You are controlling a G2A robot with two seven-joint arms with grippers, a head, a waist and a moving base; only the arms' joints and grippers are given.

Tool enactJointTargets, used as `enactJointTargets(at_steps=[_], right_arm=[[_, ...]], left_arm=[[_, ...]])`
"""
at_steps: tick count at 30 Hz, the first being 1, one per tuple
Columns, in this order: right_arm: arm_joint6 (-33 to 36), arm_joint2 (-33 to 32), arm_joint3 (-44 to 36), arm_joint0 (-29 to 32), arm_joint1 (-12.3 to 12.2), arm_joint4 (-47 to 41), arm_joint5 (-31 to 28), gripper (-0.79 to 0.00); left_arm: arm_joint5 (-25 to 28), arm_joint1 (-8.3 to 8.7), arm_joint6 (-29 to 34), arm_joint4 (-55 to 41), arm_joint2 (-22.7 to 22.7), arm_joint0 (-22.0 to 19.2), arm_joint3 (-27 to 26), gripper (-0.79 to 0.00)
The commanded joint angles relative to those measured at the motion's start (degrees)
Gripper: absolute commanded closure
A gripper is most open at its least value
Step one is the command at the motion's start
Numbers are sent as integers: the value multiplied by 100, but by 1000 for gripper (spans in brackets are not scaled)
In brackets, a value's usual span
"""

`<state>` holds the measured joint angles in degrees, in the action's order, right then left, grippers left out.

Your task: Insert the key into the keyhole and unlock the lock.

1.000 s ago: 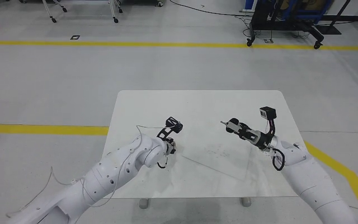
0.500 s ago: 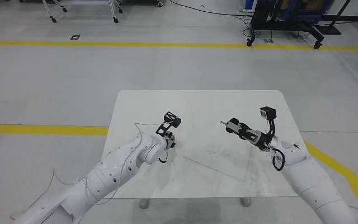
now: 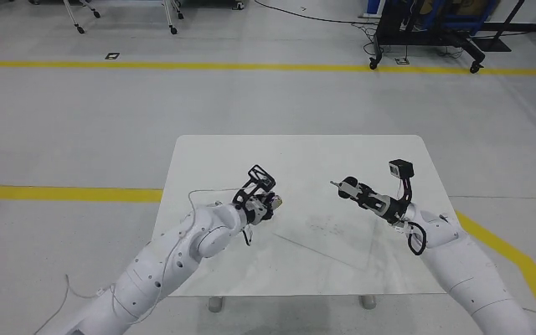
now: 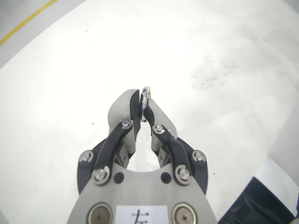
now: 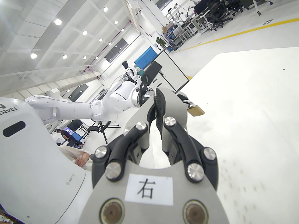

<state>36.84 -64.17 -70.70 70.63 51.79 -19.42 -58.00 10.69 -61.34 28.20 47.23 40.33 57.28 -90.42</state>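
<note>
A brass padlock (image 3: 276,201) hangs above the white table (image 3: 301,155), left of centre, with my left gripper (image 3: 268,204) shut on it. In the left wrist view the fingers pinch its silver shackle (image 4: 144,102), and the brass body is mostly hidden behind them. My right gripper (image 3: 342,186) hovers right of centre, shut on the key, whose thin tip (image 3: 333,182) points toward the padlock. In the right wrist view the closed fingers (image 5: 161,103) hide the key, and the padlock (image 5: 196,110) shows just beyond them. A gap separates key and lock.
The tabletop carries faint scuff marks (image 3: 322,224) near its middle. Yellow floor lines (image 3: 75,193) run past the table, and a wheeled black frame (image 3: 427,38) stands far behind.
My left arm has swung the padlock to the right and a little up, toward the table's middle and the key. The right arm has stayed put.
</note>
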Motion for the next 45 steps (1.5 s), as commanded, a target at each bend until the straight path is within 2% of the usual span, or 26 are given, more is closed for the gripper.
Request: enactJointTargets(at_steps=[1, 3, 6, 10, 17, 19, 22, 27, 38, 39, 42, 45], right_arm=[[0, 0, 0, 0, 0, 0, 0, 0], [0, 0, 0, 0, 0, 0, 0, 0], [0, 0, 0, 0, 0, 0, 0, 0], [0, 0, 0, 0, 0, 0, 0, 0], [0, 0, 0, 0, 0, 0, 0, 0], [-35, 27, -51, 14, 10, -27, 98, 0], [-198, 176, -249, -77, 79, 12, 527, 0], [-255, 401, -230, -253, 191, -127, 788, 0], [-255, 401, -230, -253, 191, -127, 788, 0], [-421, 385, -265, -234, 206, -206, 915, 0], [-725, 478, -414, -230, 289, -551, 1124, 0], [-865, 654, -327, -354, 401, -862, 1215, 0]], left_arm=[[1114, 125, -466, -497, 420, 223, 61, 0], [1905, 220, -654, -901, 736, 371, 157, 0], [2823, 313, -746, -1426, 1062, 499, 309, 0], [3691, 368, -698, -2091, 1257, 519, 578, 0], [3691, 368, -698, -2091, 1257, 519, 578, 0], [3545, 352, -734, -2122, 1224, 562, 529, 0], [3583, 268, -854, -3022, 1044, 569, 659, 0], [3745, 45, -622, -5143, 583, 224, 1548, 0], [3651, 22, -600, -5305, 547, 232, 1574, 0], [3605, 10, -586, -5459, 531, 270, 1526, 0], [3486, -50, -130, -6329, 373, 260, 1584, 0], [3282, -149, 492, -7259, 194, 63, 1894, 0]])
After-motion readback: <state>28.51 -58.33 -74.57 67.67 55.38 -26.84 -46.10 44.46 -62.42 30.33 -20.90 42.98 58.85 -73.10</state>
